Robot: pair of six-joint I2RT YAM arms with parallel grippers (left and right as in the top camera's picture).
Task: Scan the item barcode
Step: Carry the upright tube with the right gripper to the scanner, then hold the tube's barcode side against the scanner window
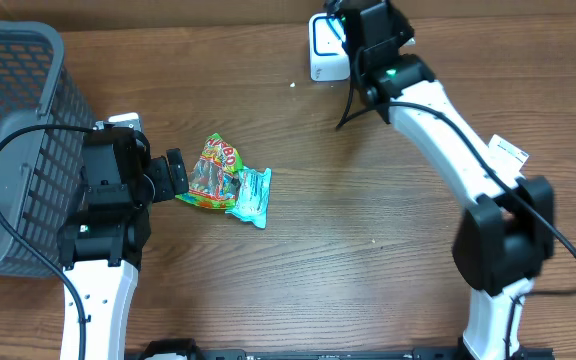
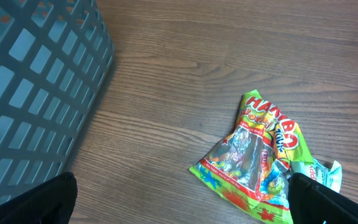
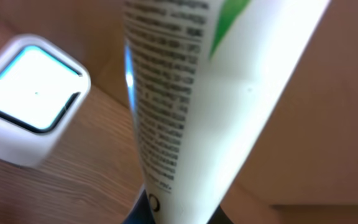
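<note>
Item: white tube, clamped in right fingers, just beside the lit scanner. Left fingers spread, empty. Advice: rotate tube until barcode squarely faces scanner window; hold steady.

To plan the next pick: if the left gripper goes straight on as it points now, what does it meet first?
Probably the Haribo bag, just ahead of the open left gripper; the teal packet lies beyond it. The gripper's height is unclear.
</note>
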